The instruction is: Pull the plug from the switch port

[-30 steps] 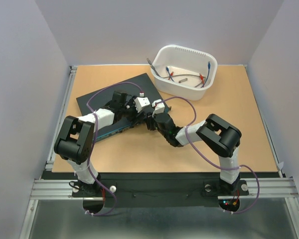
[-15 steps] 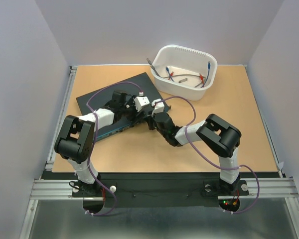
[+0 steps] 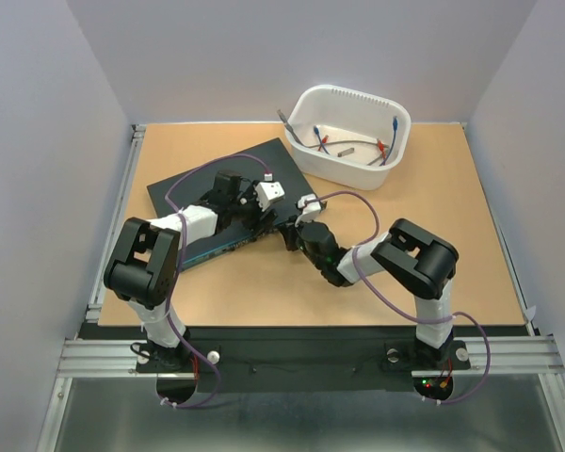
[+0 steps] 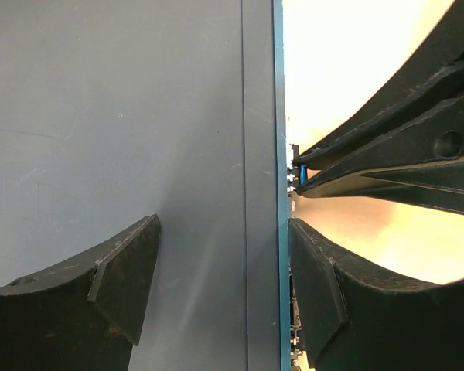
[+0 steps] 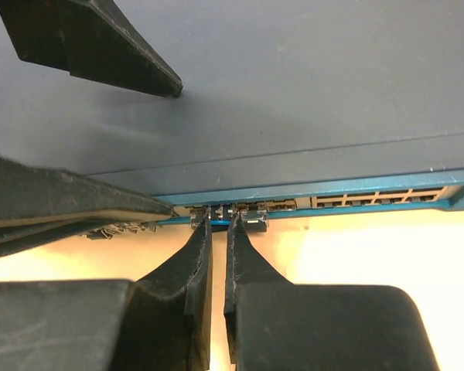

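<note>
Two arms (image 3: 405,268) stood bolted at the near edge of the table (image 3: 471,245), both bent inward toward one spot. Nearest of the working ends was the right gripper (image 5: 217,222). It lay low over the bare wood with its tips at the blue-tinted front edge of the switch (image 3: 198,186). Its jaws were pinched almost together, only a thin slit between them, on a small blue plug (image 4: 302,175) at the row of sockets (image 5: 371,199). Just beside it sat the left gripper (image 4: 223,232), its jaws partly spread and holding nothing. One finger (image 4: 124,286) lay over the switch's flat dark top and the other hung just off the blue front edge, so the pair straddled that edge. Whether either pad pressed on the box could not be told. The switch itself lay flat and skewed on the left-centre of the table, its socket edge turned toward the arms. Farther back, toward the far right, a white tub (image 3: 396,111) sat close by the switch's far corner, with a few loose cables (image 3: 331,143) inside.
</note>
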